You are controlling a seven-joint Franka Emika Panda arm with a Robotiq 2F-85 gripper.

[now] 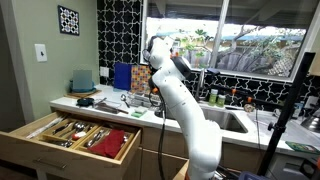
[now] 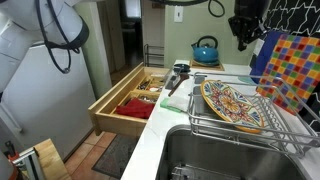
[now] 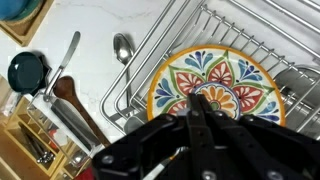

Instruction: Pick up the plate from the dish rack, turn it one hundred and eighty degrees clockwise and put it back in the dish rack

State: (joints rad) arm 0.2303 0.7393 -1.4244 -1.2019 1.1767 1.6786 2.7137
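The plate point(image 2: 232, 104) lies in the dish rack point(image 2: 288, 138) on the table beside the sink. It is tipped back on the wires with its painted face up, more lying than standing. The hand point(image 2: 243, 42) hangs above it, well apart from it, a little toward the far side near the coloured board point(image 2: 295, 62). So the plate sits straight down from the hand and slightly nearer.

In the wrist view the hand point(image 3: 196, 100) points at the plate's point(image 3: 214, 78) lower middle. Its two fingers are drawn together to a point, with nothing between them.

Being round, the plate offers no long axis, so what matters is its tilt. The high rim looks like the easiest edge to take. As I judge it, the fingers must part and come down across that rim, lined up with the rack's wires point(image 3: 160, 50). The spoon point(image 3: 122, 47) lies left of the rack, out of the way.
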